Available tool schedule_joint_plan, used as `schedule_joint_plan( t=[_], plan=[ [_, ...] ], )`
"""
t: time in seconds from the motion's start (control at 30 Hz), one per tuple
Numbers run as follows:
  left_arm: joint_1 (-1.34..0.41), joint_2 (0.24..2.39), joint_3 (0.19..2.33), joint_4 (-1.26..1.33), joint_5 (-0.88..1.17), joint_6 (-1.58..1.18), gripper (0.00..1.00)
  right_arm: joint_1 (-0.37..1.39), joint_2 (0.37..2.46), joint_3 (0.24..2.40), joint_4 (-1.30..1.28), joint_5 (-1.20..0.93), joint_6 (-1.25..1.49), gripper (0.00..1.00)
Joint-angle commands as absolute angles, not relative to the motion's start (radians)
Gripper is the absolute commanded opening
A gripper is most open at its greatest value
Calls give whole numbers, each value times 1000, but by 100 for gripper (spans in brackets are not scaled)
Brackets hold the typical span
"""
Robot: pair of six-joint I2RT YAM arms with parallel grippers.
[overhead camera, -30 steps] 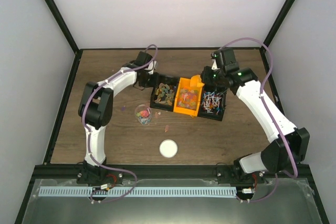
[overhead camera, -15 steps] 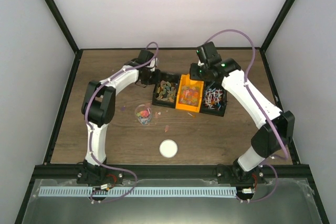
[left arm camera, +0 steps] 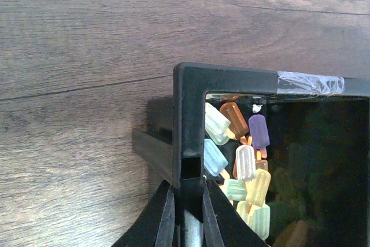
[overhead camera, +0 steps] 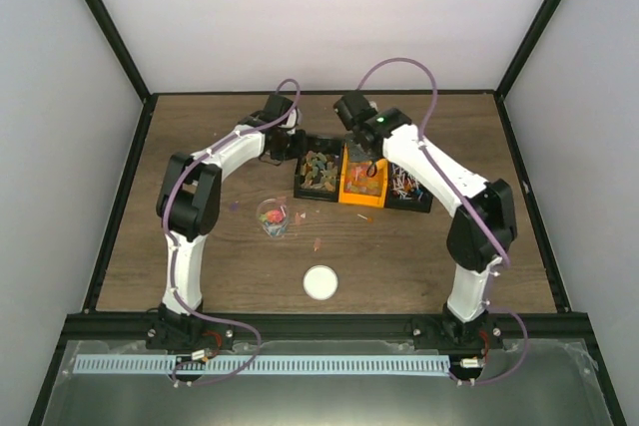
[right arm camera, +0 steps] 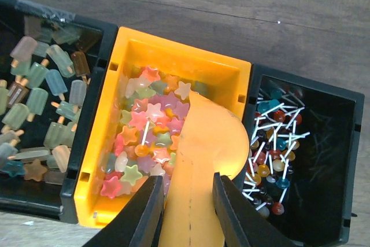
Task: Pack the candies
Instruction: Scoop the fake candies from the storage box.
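Observation:
The candies lie in three bins side by side: popsicle shapes (left arm camera: 238, 163) in the left black bin (overhead camera: 318, 173), stars (right arm camera: 144, 134) in the orange bin (overhead camera: 360, 182), lollipops (right arm camera: 274, 137) in the right black bin (overhead camera: 409, 189). More candies fill a small clear cup (overhead camera: 272, 216) on the table in front of the bins. My left gripper (left arm camera: 185, 203) is shut on the left black bin's wall (left arm camera: 188, 120). My right gripper (right arm camera: 188, 201) is shut on the handle of the orange scoop (right arm camera: 211, 143), whose bowl hangs over the star candies by the orange bin's right wall.
A white round lid (overhead camera: 319, 282) lies near the front of the table. A couple of stray candy bits (overhead camera: 319, 243) sit on the wood beside the cup. Black frame posts and white walls enclose the table.
My right arm has turned and lowered the scoop above the orange bin. My left gripper has closed onto the black bin's wall.

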State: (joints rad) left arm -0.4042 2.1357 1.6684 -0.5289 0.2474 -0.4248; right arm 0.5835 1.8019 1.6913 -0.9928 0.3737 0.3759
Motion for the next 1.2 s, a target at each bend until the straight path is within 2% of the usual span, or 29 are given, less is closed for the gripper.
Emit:
schedule_joint_plan(
  t=[0.0, 0.23, 0.53, 0.63, 1.17],
  plan=[
    [-400, 2151, 1697, -494, 241, -469, 4, 611, 1870, 1758, -1035, 555, 279, 1],
    [-400, 2148, 1686, -484, 256, -485, 4, 621, 1946, 1748, -1056, 636, 150, 1],
    [-400, 2152, 1685, -466, 279, -512, 4, 629, 1873, 1729, -1099, 333, 117, 1],
    [-400, 2155, 1686, -462, 287, -518, 4, 630, 1839, 1668, -1060, 189, 104, 1],
    [-400, 2147, 1669, -455, 305, -528, 4, 599, 1765, 1387, -830, -236, 302, 1]
  ],
)
